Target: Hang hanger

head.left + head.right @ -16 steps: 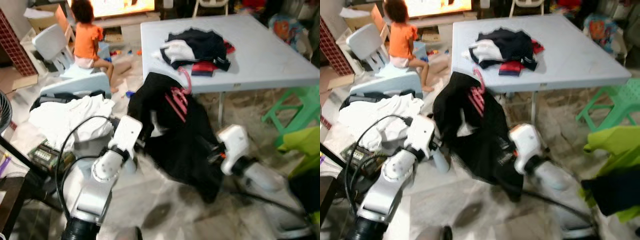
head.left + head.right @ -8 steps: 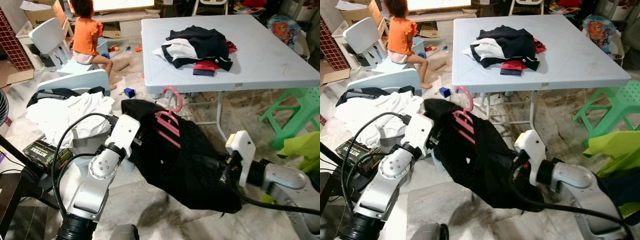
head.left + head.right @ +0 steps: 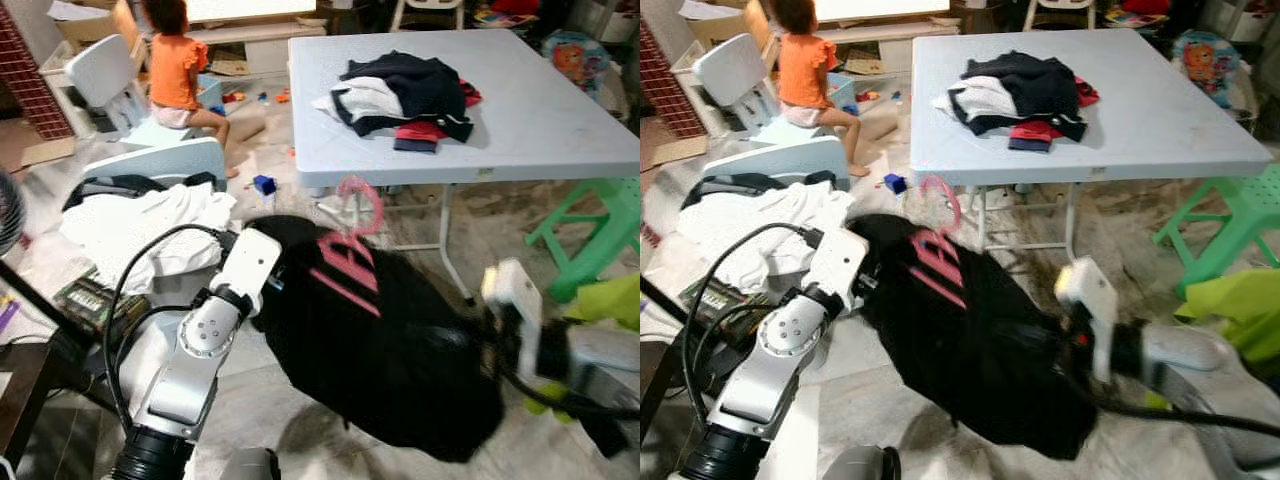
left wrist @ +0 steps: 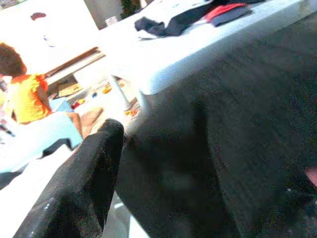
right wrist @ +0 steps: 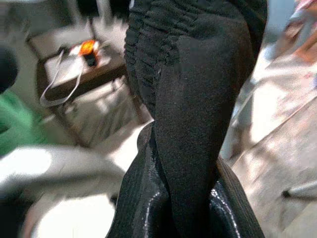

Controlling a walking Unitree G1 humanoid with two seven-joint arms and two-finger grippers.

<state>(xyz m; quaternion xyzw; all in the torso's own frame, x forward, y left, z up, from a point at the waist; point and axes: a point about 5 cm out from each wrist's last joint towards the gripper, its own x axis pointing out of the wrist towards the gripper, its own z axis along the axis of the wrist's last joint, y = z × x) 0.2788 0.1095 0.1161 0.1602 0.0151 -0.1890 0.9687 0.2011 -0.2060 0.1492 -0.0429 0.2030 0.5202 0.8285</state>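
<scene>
A black garment (image 3: pixel 390 340) hangs on a pink hanger whose hook (image 3: pixel 357 196) sticks up near the table's front edge. The cloth is stretched between my two arms above the floor. My left gripper (image 3: pixel 278 278) is at the garment's left end, shut on the cloth; one black finger (image 4: pixel 81 186) lies against the fabric in the left wrist view. My right gripper (image 3: pixel 478 345) is buried in the garment's right end. In the right wrist view its fingers (image 5: pixel 143 198) pinch a fold of the black fabric (image 5: pixel 198 99).
A pale blue table (image 3: pixel 560 120) holds a pile of clothes (image 3: pixel 405 88). A person in orange (image 3: pixel 175 70) sits by a white chair (image 3: pixel 98 70). White laundry (image 3: pixel 140 225) lies at left, a green stool (image 3: pixel 590 230) and yellow-green cloth (image 3: pixel 605 300) at right.
The garment, hanging upright a second ago, is now pulled out flatter and lower. My right arm has swung out to the right with its end. The left arm has barely moved.
</scene>
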